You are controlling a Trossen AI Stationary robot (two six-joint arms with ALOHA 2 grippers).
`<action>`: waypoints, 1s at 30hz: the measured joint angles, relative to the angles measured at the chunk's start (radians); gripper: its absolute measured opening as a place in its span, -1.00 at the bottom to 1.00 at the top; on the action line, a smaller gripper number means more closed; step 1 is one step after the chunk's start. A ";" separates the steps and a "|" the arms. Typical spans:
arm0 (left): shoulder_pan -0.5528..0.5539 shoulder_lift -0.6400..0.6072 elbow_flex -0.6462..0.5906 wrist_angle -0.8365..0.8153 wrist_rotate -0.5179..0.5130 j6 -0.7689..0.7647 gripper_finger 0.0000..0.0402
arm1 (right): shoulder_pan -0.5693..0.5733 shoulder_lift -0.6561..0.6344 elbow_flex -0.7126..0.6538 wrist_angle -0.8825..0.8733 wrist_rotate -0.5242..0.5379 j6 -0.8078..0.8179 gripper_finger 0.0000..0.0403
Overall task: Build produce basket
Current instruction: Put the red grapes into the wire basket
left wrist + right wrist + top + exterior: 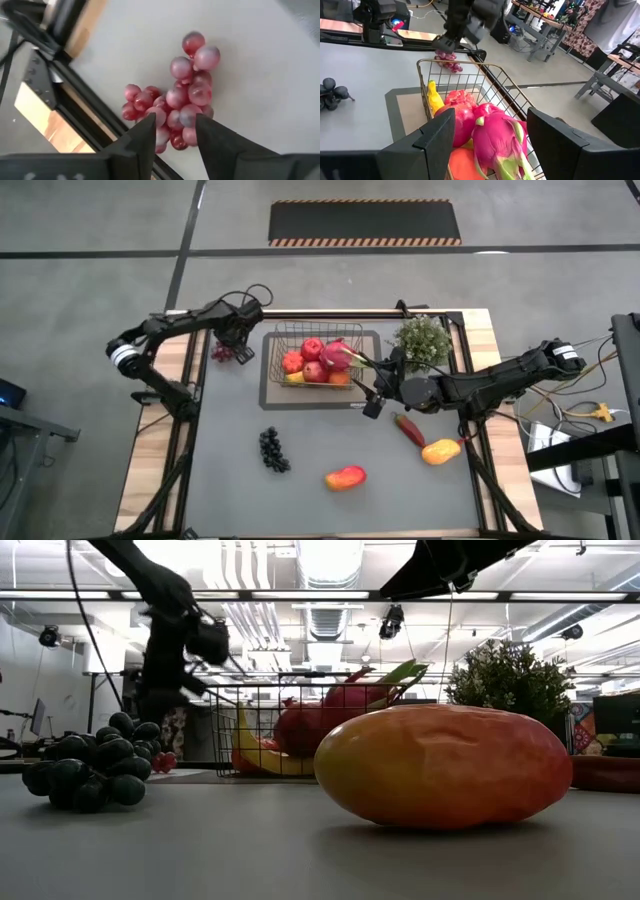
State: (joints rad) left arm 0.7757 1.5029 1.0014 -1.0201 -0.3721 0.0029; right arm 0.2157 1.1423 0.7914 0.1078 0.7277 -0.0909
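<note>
The dark wire basket (pixel 272 348) stands on a grey tray and holds red apples (pixel 312 350), a banana (pixel 433 96), an orange piece and a pink dragon fruit (pixel 500 135). A bunch of red grapes (pixel 182 105) lies on the table just left of the basket. My left gripper (pixel 175 125) is open above it, pointing down, one finger on each side of the bunch's end. My right gripper (pixel 372 395) is open at the basket's right near corner, facing the dragon fruit and holding nothing. My left gripper has its open fingers (pixel 145 137) on either side of one end of the red grape bunch (pixel 172 132), coming from above. Whether they touch the grapes I cannot tell. The bunch lies flat on the table.
A dark grape bunch (pixel 273 448) and a red-yellow mango (pixel 345 477) lie near the front of the table. A red pepper (pixel 408 428) and a second mango (pixel 440 450) lie to the right. A bushy green plant (pixel 422 340) stands right of the basket. The grey tray (pixel 275 398) lies under the basket.
</note>
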 joint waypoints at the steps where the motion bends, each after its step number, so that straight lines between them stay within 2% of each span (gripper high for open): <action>1: -0.004 -0.023 0.003 -0.002 0.000 -0.009 -0.43 | 0.000 0.000 0.000 0.000 0.000 0.000 0.15; 12: -0.083 -0.363 0.061 -0.002 0.026 -0.104 -0.59 | 0.000 0.000 0.000 0.000 -0.001 0.013 0.15; 19: -0.125 -0.549 0.045 0.077 0.165 -0.135 -0.62 | 0.000 0.000 0.000 0.000 -0.002 0.028 0.15; 24: -0.122 -0.549 -0.022 0.076 0.162 -0.179 -0.62 | 0.000 0.002 -0.002 0.001 -0.002 0.030 0.15; 30: -0.121 -0.442 -0.171 0.142 0.155 -0.148 -0.62 | 0.000 0.004 -0.004 0.001 -0.002 0.031 0.15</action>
State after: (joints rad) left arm 0.6544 1.0613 0.8302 -0.8782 -0.2176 -0.1449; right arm 0.2157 1.1461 0.7875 0.1085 0.7258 -0.0601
